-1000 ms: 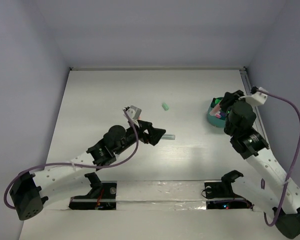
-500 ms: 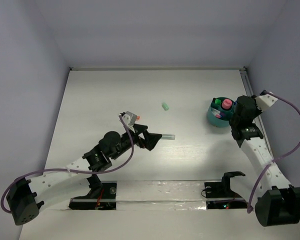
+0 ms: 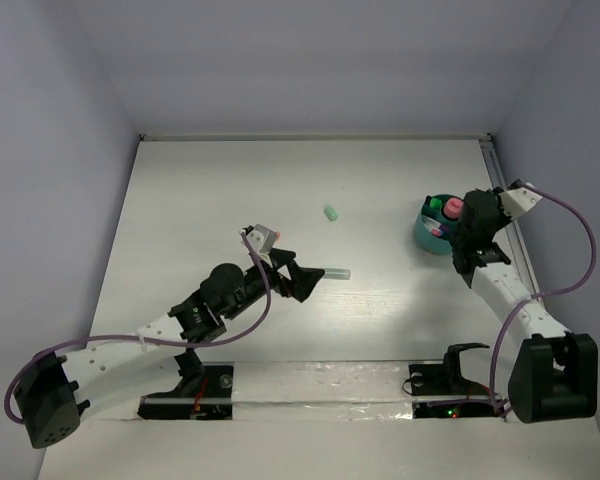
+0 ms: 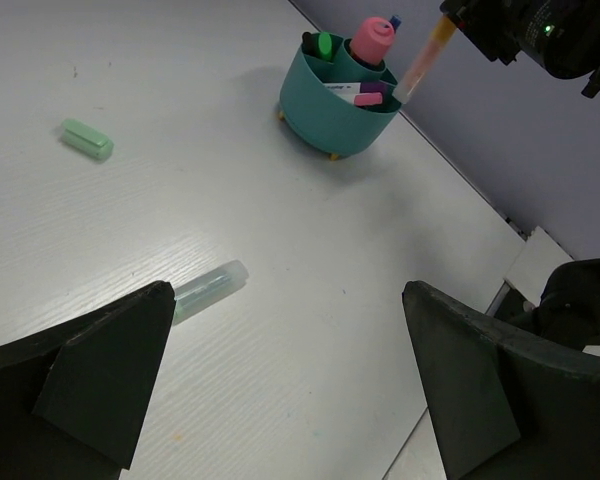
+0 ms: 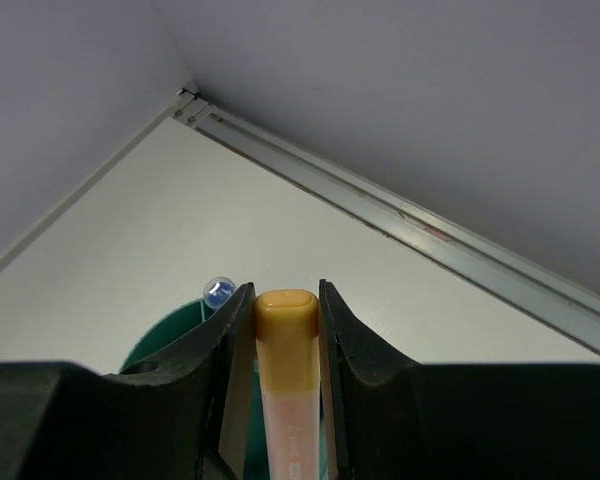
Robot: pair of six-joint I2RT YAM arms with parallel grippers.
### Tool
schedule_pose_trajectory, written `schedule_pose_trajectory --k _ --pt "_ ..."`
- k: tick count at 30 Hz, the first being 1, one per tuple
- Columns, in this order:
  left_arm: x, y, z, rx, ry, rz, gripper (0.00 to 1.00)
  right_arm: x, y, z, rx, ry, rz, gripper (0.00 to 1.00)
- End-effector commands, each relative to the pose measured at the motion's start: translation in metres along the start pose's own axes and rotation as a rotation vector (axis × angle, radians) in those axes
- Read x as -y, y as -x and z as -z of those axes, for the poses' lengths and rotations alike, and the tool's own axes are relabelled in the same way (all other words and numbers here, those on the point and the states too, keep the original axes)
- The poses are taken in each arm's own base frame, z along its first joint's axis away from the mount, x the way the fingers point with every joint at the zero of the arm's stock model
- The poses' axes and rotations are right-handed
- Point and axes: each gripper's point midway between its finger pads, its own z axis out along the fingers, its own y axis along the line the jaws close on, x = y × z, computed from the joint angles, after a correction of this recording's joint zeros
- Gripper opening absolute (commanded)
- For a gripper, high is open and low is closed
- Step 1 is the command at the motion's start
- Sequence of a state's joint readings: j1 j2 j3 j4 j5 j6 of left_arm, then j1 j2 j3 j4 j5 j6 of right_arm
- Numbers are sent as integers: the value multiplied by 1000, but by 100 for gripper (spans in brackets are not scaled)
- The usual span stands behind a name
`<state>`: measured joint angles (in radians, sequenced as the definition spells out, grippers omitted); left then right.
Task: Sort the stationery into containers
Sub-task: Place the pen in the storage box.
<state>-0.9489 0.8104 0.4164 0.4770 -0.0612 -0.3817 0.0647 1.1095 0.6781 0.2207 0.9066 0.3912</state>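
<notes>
The teal tub (image 3: 430, 238) sits at the table's (image 3: 200, 220) 3 o'clock edge, close beside the rail (image 3: 495, 172) and side wall, so room there is tight. The right gripper (image 3: 468, 216) hangs over the tub's 3 o'clock rim. Its jaws are closed on an orange-capped marker (image 4: 425, 58) that tilts with its lower end at the rim. A pink-capped tube (image 4: 371, 40) stands inside. The left gripper (image 3: 313, 277), spread wide and holding nothing, hangs mid-table with open surface around. A pale-green marker (image 3: 336, 272) lies just at its 3 o'clock; a green cap (image 3: 331, 213) lies well apart at 12 o'clock.
</notes>
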Motion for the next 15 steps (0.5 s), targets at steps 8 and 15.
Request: schedule_pose_trajectory --k 8,15 --pt "8 10 -4 49 -35 -11 98 1 -15 -10 31 -29 -108 0" --pt "7 12 -6 50 -26 -1 97 -1 -36 -7 -37 1 -97 12"
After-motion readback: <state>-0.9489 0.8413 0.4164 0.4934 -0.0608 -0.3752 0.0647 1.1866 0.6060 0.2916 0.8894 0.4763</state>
